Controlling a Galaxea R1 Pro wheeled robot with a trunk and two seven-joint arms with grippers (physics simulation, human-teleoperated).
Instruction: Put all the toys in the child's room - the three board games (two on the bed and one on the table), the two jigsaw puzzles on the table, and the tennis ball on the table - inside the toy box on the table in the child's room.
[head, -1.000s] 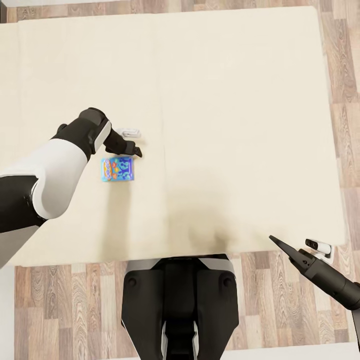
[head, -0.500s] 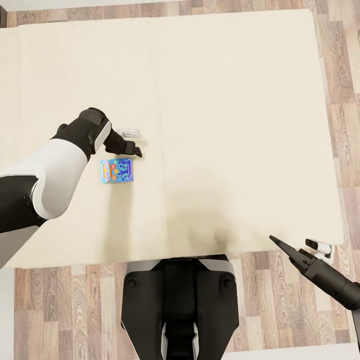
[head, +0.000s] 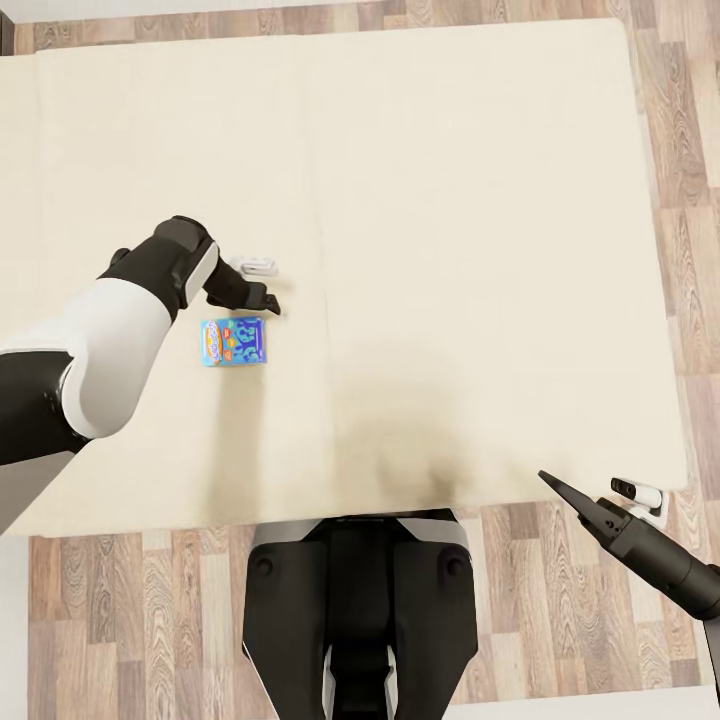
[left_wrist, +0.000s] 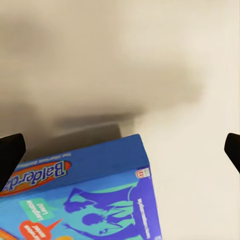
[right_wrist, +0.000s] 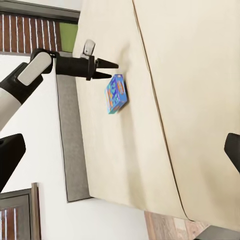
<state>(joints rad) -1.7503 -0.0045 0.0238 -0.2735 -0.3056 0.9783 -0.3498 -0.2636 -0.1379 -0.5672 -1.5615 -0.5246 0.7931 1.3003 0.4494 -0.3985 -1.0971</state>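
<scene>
The blue Balderdash board game box (head: 234, 341) lies flat on the cream bed (head: 480, 200), at 6 o'clock from the left tool (head: 272, 303), whose fingers are spread; stiff, light and smooth-sided, it seems best pinched across its narrow edges.

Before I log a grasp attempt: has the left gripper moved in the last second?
Yes, slightly. The left gripper has pulled back toward the robot's left, its tip now nearer the blue board game, which lies in the same place on the bed.
</scene>
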